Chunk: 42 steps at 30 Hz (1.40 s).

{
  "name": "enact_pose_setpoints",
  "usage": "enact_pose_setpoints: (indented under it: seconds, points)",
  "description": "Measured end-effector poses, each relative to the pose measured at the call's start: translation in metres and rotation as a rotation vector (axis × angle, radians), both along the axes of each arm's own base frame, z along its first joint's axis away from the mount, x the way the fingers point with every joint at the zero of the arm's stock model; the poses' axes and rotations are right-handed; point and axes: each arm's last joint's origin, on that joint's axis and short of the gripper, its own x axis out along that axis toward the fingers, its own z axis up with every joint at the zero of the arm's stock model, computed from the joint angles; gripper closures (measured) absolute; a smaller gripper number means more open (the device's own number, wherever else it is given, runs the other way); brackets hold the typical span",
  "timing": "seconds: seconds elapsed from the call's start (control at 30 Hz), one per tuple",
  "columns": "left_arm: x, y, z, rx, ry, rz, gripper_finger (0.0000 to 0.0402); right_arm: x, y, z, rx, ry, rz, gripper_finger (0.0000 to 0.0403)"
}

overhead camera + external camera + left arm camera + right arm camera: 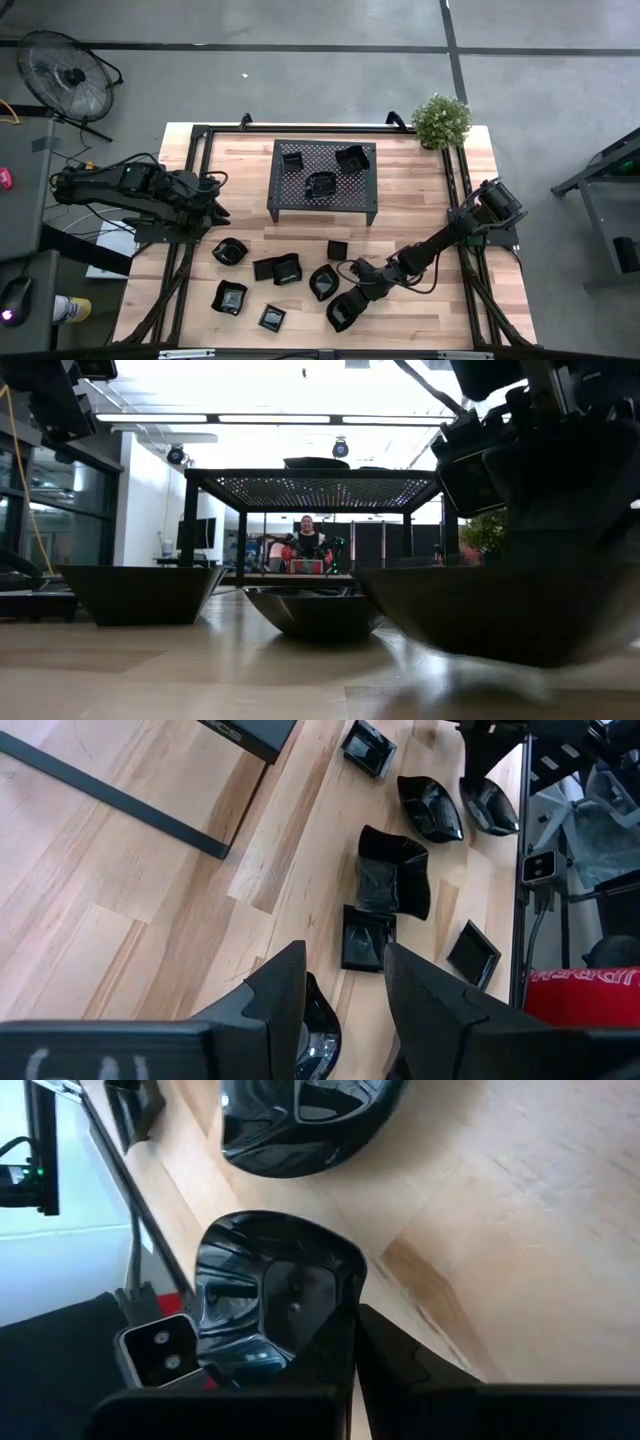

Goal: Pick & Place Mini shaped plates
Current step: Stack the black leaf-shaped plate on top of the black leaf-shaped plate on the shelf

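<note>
On the table's left edge, the left gripper (213, 200) hangs with fingers parted around nothing, above a mini plate (229, 251). More black dishes lie scattered mid-table, three sitting on the mesh rack (322, 182). Toward the front right, the right gripper (357, 292) pinches the rim of a teardrop dish (343, 312).

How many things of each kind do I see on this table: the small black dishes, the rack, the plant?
Mini shaped plates: 11
Mesh rack: 1
Potted plant: 1
Total: 13
</note>
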Motion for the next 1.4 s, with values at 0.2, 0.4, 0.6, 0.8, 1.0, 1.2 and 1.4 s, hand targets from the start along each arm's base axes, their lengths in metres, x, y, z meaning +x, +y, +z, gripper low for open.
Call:
enact_pose_setpoints:
  seconds: [0.2,0.4,0.6,0.8,1.0,1.2,1.4]
  points:
    - [0.0,0.0,0.0,0.0,0.0,0.0,0.0266,-0.004,-0.004,0.02,0.009,-0.025,-0.009,0.0401]
    - [0.0,0.0,0.0,0.0,0.0,0.0,0.0266,-0.008,-0.018,0.048,-0.003,-0.056,-0.032,0.0401]
    - [0.0,0.0,0.0,0.002,-0.001,0.003,0.0266,-0.012,-0.042,0.08,-0.031,-0.122,-0.111,0.0402]
    - [0.0,0.0,0.0,0.001,-0.001,0.005,0.0266,-0.016,-0.07,0.108,-0.075,-0.213,-0.278,0.0402]
    - [0.0,0.0,0.0,0.0,-0.004,0.007,0.0266,-0.016,-0.097,0.123,-0.114,-0.269,-0.431,0.0402]
    - [0.0,0.0,0.0,-0.001,-0.006,0.008,0.0266,-0.01,-0.121,0.126,-0.118,-0.287,-0.521,0.0402]
    - [0.0,0.0,0.0,-0.001,-0.005,0.008,0.0266,-0.005,-0.139,0.131,-0.136,-0.316,-0.58,0.0403]
